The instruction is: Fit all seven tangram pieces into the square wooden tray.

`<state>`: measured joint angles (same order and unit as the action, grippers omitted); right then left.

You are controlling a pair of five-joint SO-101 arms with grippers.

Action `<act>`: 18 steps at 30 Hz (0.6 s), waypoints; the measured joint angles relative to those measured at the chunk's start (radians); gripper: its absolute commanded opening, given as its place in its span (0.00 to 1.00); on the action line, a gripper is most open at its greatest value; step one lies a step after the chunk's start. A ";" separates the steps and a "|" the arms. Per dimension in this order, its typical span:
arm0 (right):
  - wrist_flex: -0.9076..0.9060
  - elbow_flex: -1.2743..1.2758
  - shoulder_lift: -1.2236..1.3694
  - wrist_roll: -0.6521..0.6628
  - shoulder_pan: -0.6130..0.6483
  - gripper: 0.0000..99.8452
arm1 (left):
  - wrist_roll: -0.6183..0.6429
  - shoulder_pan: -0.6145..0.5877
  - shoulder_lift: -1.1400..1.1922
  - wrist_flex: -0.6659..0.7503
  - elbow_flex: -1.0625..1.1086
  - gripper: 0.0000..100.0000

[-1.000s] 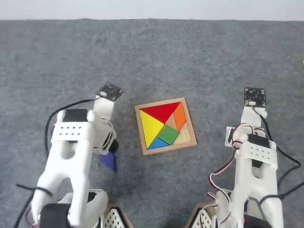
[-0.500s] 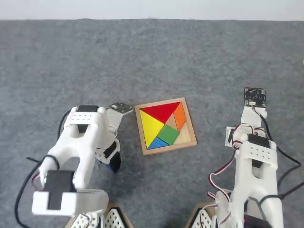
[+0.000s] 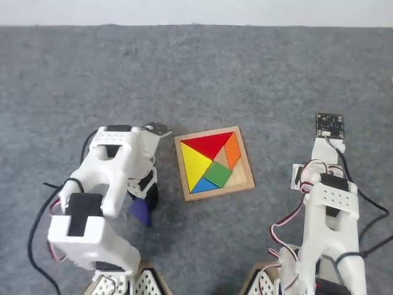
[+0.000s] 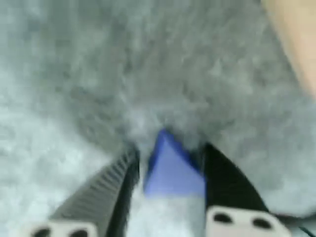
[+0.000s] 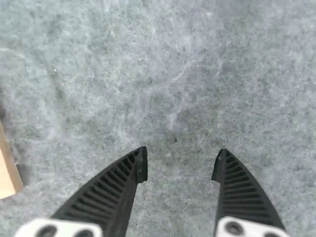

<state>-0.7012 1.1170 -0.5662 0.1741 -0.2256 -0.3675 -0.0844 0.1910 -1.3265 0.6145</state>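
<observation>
The square wooden tray (image 3: 245, 182) lies mid-table and holds red, yellow, orange, green, light blue and tan pieces. A dark blue tangram piece (image 3: 140, 212) lies on the grey carpet to the tray's left. My left gripper (image 3: 145, 201) is down over it. In the left wrist view the blue piece (image 4: 173, 165) sits between the fingers (image 4: 123, 177), with a thin dark gap on one side; the left gripper (image 4: 170, 163) looks open around it. My right gripper (image 5: 180, 165) hangs open over bare carpet to the right of the tray, holding nothing.
A corner of the tray (image 5: 7, 173) shows at the edge of the right wrist view, and the tray's edge (image 4: 296, 44) shows in the left wrist view. Grey carpet covers the table around both arms; its far edge (image 3: 196, 26) runs along the back.
The left arm has turned and lowered until its gripper straddles the blue piece, which has stayed in place. The right arm has not moved.
</observation>
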 measured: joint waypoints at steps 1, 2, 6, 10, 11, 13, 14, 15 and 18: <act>0.000 0.000 0.000 0.000 0.000 0.24 | 0.005 -0.002 0.000 0.000 0.000 0.21; 0.000 0.000 0.000 0.000 0.000 0.24 | 0.006 0.000 0.003 0.000 0.000 0.20; 0.000 0.000 0.000 0.000 0.000 0.24 | 0.008 0.000 0.003 0.000 0.000 0.13; 0.000 0.000 0.000 0.000 0.000 0.24 | 0.006 0.006 0.003 -0.002 0.000 0.07; 0.000 0.000 0.000 0.000 0.000 0.24 | 0.006 0.008 -0.002 0.002 0.002 0.06; 0.000 0.000 0.000 0.000 0.000 0.24 | 0.006 0.008 -0.040 0.026 0.023 0.04; 0.000 0.000 0.000 0.000 0.000 0.24 | 0.006 0.009 -0.068 0.040 0.040 0.03; 0.000 0.000 0.000 0.000 0.000 0.24 | 0.006 0.009 -0.097 0.051 0.061 0.03; 0.000 0.000 0.000 0.000 0.000 0.24 | 0.006 0.002 -0.235 0.078 0.126 0.02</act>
<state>-0.7012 1.1170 -0.5662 0.1741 -0.2256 -0.3613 -0.0829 -0.0437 -1.2482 0.7403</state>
